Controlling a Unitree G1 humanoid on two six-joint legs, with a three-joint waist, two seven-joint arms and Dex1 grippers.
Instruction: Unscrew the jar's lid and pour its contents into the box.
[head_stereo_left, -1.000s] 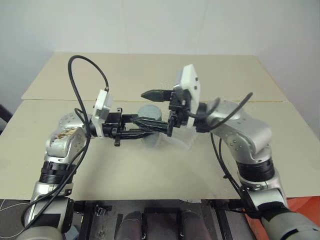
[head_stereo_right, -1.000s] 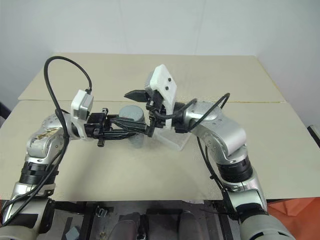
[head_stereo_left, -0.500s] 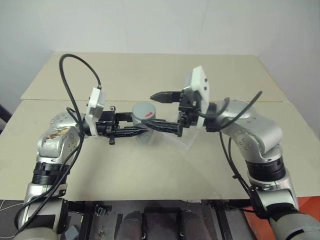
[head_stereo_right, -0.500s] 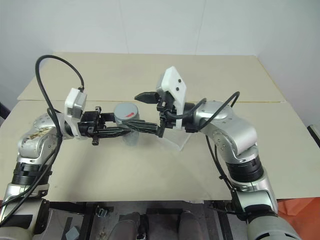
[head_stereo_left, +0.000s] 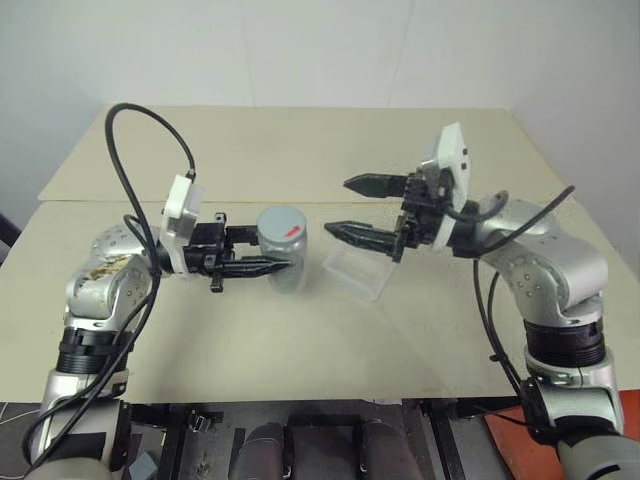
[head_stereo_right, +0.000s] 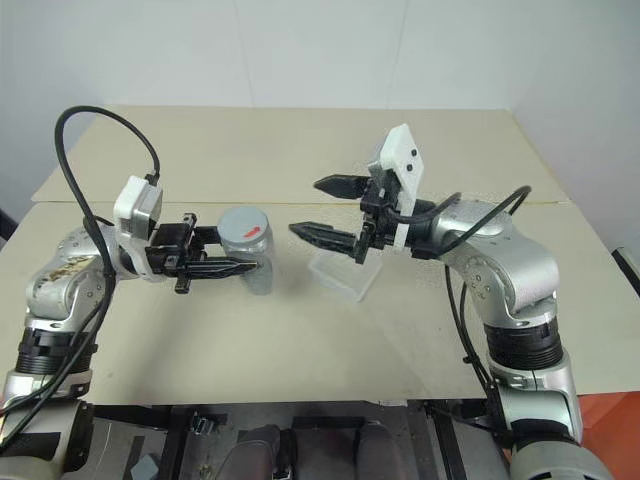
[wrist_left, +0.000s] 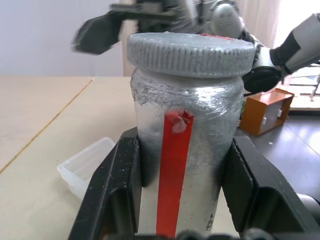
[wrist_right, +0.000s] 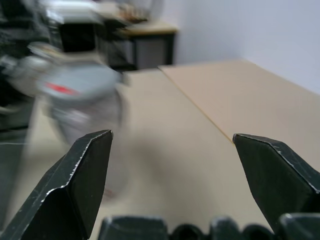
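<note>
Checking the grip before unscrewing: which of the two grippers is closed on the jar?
The left gripper; its fingers clamp the jar below the lid. The right gripper stands open, apart from it.

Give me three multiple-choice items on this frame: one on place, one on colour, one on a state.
1. Where is the box?
A. On the table, under the right gripper
B. In the left gripper
C. On top of the jar

2. What colour is the stripe on the jar?
A. Blue
B. Red
C. Green

3. How is the lid?
A. Lying on the table
B. Held in the right gripper
C. On the jar

Answers:
1. A: the eye views show the clear box lying on the table just below the open right fingers.
2. B: the left wrist view shows a red stripe running down the jar.
3. C: the grey lid sits on the jar, which the left gripper clamps; the right gripper is open and empty.
</note>
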